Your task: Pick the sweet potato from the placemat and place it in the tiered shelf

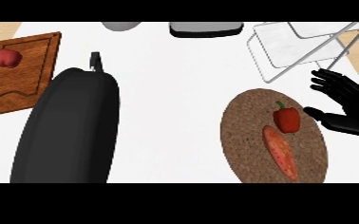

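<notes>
Head view: unlabelled sweet potato [280, 153] on placemat [245, 142].

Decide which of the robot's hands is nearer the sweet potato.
Right. The right hand hangs open just right of the placemat holding the sweet potato; the left hand is far across the counter.

One head view—steeply down, close over the white counter [175, 99].
</notes>
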Tool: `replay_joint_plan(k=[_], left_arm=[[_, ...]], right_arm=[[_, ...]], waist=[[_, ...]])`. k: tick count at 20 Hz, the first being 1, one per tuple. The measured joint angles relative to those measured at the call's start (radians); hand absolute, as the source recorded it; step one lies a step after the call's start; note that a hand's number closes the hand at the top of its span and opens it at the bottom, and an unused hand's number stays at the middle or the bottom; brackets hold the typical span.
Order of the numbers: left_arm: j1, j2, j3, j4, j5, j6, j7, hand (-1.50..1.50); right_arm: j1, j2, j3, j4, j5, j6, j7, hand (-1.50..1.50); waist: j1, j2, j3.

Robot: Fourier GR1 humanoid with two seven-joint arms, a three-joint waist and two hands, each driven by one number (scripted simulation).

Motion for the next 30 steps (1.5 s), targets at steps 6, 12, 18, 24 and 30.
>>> replay_joint_plan(k=[6, 12, 18, 24, 30], left_arm=[[-0.061, -0.022, -0.048, 0.038, -0.024, -0.032, 0.006, 0.0], [-0.093, -0.05, -0.075, 0.056, -0.055, -0.038, 0.026, 0.0], [-0.115, -0.065, -0.068, 0.071, -0.059, -0.048, 0.035, 0.0], [-0.1, -0.072, -0.06, 0.07, -0.067, -0.061, 0.003, 0.0], [-0.112, -0.073, -0.051, 0.088, -0.068, -0.071, 0.014, 0.0]], right_arm=[[0.076, 0.058, -0.077, 0.131, 0.162, -0.209, -0.252, -1.5], [0.101, 0.079, -0.166, 0.21, 0.062, -0.061, -0.429, -1.5], [0.141, -0.036, -0.1, 0.107, 0.109, 0.089, -0.364, -1.5], [0.149, -0.164, -0.086, -0.052, 0.132, 0.158, -0.192, -1.5], [0.16, -0.296, -0.008, -0.239, 0.208, 0.23, -0.003, -1.5]], waist=[[0.019, -0.003, -0.001], [0.037, -0.009, -0.001], [0.041, -0.012, -0.003], [0.042, -0.015, -0.004], [0.04, -0.014, -0.006]])
